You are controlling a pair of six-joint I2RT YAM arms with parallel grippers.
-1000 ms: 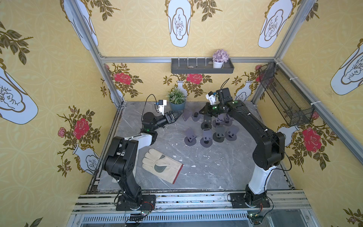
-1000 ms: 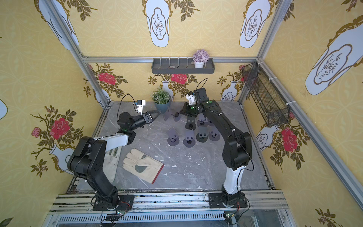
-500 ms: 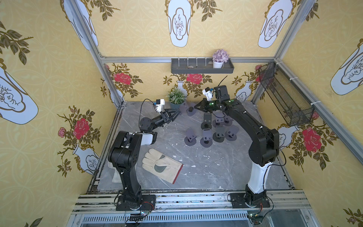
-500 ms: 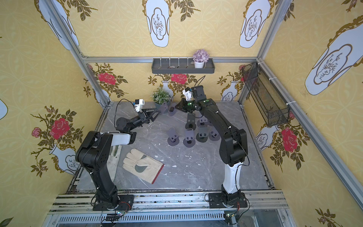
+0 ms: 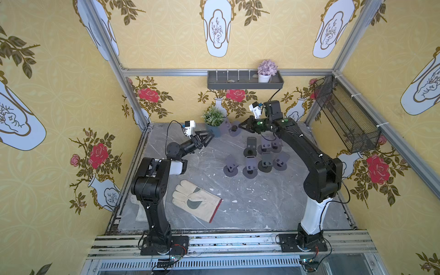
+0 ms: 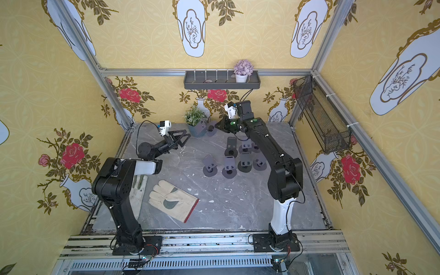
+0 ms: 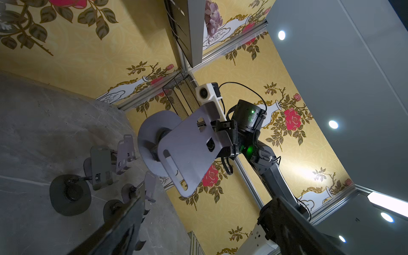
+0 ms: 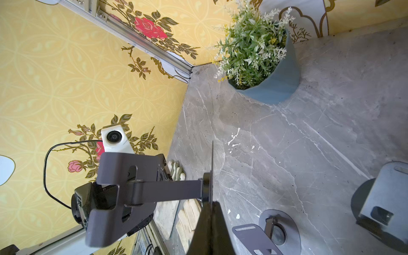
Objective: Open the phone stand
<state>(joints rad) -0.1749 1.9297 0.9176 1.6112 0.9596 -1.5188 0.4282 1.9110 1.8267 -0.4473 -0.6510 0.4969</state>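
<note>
Two-armed robot cell, seen from above and from both wrists. Landmark for all places: small potted plant [image 5: 213, 117] at the back of the grey marble table [image 5: 238, 209].

Grey phone stand [image 5: 229, 128] lifted clear of the table, just beside the plant on the right arm's side. Pinched by the right gripper [image 5: 241, 126], closed tight on the rim of the round base. In the right wrist view, base seen edge-on, with the hinged arm reaching out from it to the slotted plate. In the left wrist view, plate tilted and facing the left arm, round base behind it.

Left gripper [image 5: 207, 137] near the plant on the opposite side, raised off the table. Spread wide, nothing between the fingers, aimed at the stand but apart from it.

Further from the plant, towards the middle of the table: cluster of other stands [image 5: 259, 154], resting on their bases. Well apart from the plant, towards the front edge: pale work glove [image 5: 195, 200].

Step in hand, as judged: stand presented in mid-air for a two-handed unfold, second grip not yet taken. Hard to tell how far the hinges are already opened.

Next move, likely: open left jaws over the free edge of the plate, then a firm close and a swing of the plate away from the base, right grip steady. Thin plate, so a square approach needed to avoid slipping off.
</note>
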